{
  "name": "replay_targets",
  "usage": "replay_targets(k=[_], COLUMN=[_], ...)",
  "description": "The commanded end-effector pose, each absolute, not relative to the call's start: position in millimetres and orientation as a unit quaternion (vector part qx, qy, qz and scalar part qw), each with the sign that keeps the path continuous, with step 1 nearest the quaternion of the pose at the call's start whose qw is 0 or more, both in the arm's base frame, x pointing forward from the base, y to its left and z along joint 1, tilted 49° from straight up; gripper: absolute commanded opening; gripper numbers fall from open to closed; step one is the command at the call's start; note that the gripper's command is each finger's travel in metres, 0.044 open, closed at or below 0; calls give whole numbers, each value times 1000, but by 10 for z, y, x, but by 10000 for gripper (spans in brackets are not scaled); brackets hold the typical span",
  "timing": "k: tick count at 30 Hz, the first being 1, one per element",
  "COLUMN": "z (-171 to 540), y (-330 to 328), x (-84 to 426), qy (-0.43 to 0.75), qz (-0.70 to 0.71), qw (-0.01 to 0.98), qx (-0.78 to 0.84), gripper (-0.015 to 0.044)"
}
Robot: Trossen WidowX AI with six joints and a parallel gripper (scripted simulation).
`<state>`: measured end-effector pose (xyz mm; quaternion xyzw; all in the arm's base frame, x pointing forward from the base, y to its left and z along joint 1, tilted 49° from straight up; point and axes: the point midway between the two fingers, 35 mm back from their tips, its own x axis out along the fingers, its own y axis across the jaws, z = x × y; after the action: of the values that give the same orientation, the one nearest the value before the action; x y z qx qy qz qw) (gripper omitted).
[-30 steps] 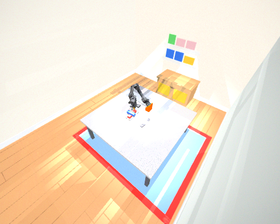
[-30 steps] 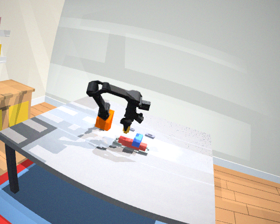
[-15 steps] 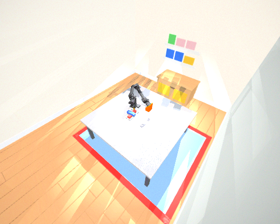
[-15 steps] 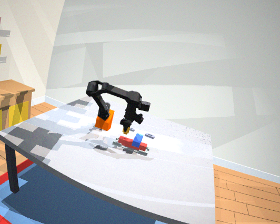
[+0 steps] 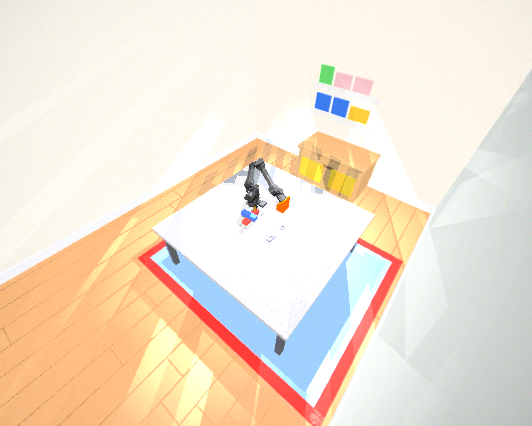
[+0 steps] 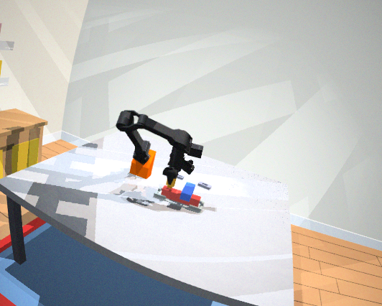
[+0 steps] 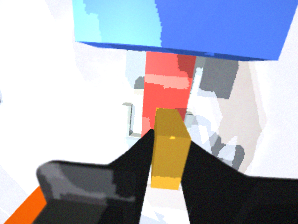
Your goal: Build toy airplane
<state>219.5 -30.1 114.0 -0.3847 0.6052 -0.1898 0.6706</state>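
The red fuselage (image 5: 246, 221) (image 6: 171, 194) (image 7: 167, 95) lies lengthwise in the pale cradle (image 6: 195, 209) (image 7: 131, 119) and looks level. The blue wing (image 5: 247, 214) (image 6: 188, 192) (image 7: 215, 25) lies crosswise on top of the fuselage; its tab is hidden. My gripper (image 5: 255, 205) (image 6: 170, 180) (image 7: 163, 134) points down over the tail end and is shut on the yellow tail fin (image 6: 170, 184) (image 7: 171, 150). The fin is upright, its lower end at or just above the fuselage top near the tail. Whether its tab is in the socket cannot be told.
The orange block (image 5: 283, 205) (image 6: 143, 166) at the arm's base stands beside the cradle. Two small grey holders, a larger one (image 5: 271, 238) (image 6: 204, 185) and a smaller one (image 5: 282, 227) (image 6: 180, 177), lie on the table to one side of the cradle.
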Motion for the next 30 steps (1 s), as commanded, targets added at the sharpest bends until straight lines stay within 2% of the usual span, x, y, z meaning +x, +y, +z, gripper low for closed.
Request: replay_targets(k=[1,8,13,14,18,28,30], z=[1105,1072,1078,1078,1078,1078,1078], y=[-356,-399,-380,-380,-380,-380,-380], x=[2204,2210,2205,2205,2205,2205,2205], qy=[604,604,605,605,605,605,605], qz=[-191,-191,-191,-191,-191,-191,-191], qw=[669,669,670,670,670,670,670], qx=[-388,-388,-385,-385,-385,-385,-385], gripper=[65,65,31,5,0,260,260])
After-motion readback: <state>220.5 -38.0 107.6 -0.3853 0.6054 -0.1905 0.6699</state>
